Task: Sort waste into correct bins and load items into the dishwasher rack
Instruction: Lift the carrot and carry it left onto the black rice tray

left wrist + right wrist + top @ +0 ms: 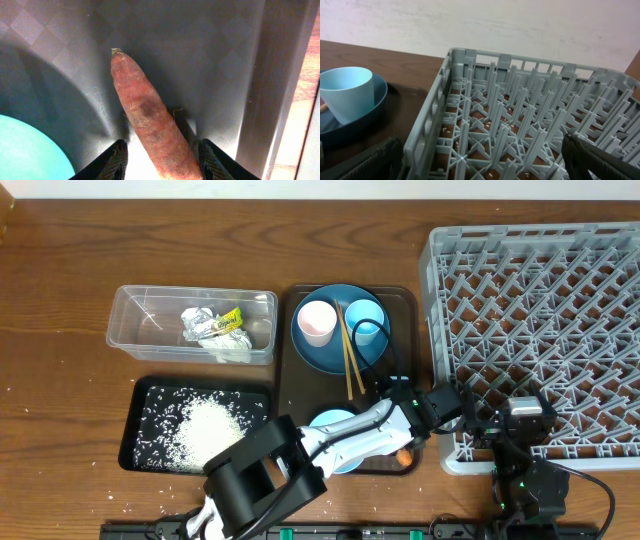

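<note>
Orange carrot piece (150, 115), firm-looking and tapered, lies between my half-open left jaws, best gripped at its thick end; right jaws gape wide.

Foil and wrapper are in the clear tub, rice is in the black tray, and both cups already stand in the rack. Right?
Wrong on the cups. In the overhead view the pink cup and blue cup stand on the blue plate, not in the rack. The foil, wrapper, tub, rice and black tray are as stated.
</note>
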Motion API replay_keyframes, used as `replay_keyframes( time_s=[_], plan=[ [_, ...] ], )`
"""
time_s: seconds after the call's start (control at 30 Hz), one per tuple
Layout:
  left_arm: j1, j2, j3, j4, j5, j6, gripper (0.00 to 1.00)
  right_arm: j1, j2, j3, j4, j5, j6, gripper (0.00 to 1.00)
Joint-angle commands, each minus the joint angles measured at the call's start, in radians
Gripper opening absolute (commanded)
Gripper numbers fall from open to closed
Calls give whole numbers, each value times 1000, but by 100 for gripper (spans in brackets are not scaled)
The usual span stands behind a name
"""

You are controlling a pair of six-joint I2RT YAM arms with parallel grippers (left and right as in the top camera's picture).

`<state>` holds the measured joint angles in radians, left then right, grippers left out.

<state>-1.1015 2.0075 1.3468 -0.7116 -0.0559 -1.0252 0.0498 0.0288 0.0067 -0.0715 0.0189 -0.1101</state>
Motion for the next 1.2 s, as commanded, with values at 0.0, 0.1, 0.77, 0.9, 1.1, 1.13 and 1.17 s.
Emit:
replay_keyframes(
  time_s=[0.0,0.1,0.77,0.9,1.1,1.13,1.17],
  plan=[
    [-14,34,-8,-14,-19,-9,48,-11,-8,-1,-3,-8,19,99],
    [-14,34,-8,-13,-19,-9,45,-11,-8,-1,-3,-8,19,99],
    [-14,12,-6,-9,-19,108,31,-11,-8,-1,-3,-8,19,99],
    [-14,-28,-6,-9,-19,117,30,-11,-8,-1,-3,-8,19,99],
    [-14,-79,-6,-9,-19,117,19,-11,-8,-1,-3,-8,19,99],
    [-14,-83,-6,-9,-19,117,19,-11,-8,-1,-3,-8,19,99],
    [-14,-92,-6,-10,-19,117,19,-11,-8,-1,-3,-8,19,99]
  ],
)
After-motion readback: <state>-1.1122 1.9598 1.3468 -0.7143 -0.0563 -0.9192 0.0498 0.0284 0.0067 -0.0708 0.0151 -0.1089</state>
